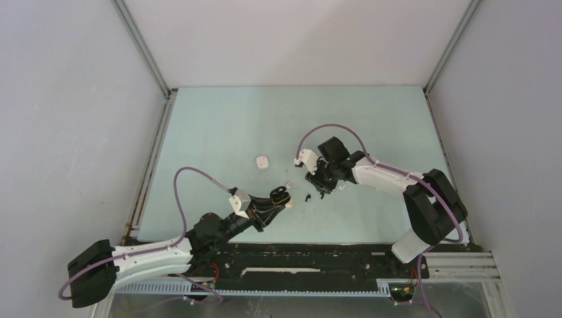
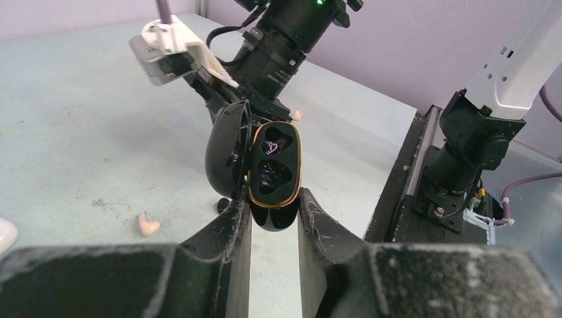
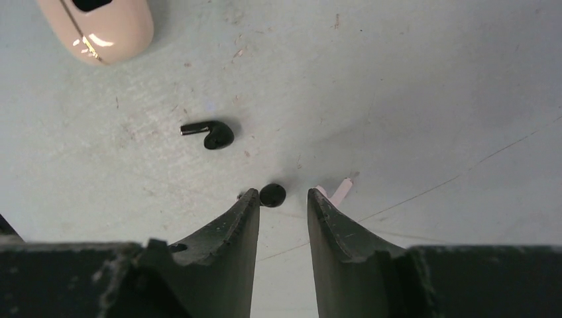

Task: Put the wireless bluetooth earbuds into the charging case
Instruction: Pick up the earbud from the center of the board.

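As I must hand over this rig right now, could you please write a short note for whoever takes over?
Left claw: shut on the open black charging case, both sockets empty.
Right claw: open, low over the table, one black earbud at its tips, not gripped.
Second black earbud lies loose nearby, with a whitish earbud and a pale case.
Done: case open and held. Left: seat the earbuds.
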`<state>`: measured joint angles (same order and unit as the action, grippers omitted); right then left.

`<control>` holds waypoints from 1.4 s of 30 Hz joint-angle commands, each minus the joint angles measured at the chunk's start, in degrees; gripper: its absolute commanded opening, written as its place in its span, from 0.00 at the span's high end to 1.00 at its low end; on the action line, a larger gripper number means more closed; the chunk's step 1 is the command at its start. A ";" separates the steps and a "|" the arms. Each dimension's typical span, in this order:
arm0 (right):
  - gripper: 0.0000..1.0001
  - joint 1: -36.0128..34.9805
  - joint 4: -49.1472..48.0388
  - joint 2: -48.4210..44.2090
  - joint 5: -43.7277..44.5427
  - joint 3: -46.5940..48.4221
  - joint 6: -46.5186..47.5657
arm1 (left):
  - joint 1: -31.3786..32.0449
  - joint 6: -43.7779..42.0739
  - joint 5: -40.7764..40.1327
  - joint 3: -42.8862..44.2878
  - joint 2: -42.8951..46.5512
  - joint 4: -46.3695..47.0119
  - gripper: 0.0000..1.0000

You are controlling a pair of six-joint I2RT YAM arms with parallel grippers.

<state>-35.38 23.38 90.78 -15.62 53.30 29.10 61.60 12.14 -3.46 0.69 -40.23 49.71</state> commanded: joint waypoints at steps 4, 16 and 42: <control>0.66 -0.53 5.28 5.67 2.44 7.03 -12.67 | 0.18 0.75 -0.93 -5.23 0.76 0.91 1.00; 0.68 -1.01 8.69 10.50 4.77 9.84 -14.91 | 0.18 1.04 -0.85 -5.47 1.03 0.96 1.00; 1.00 -1.24 14.09 -2.71 5.44 9.94 -10.40 | 0.18 1.13 -1.29 -3.94 -3.26 1.00 1.00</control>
<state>-36.67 36.32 97.47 -10.24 61.87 15.79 61.60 12.64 -3.53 0.69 -42.13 48.88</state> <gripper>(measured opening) 0.206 0.273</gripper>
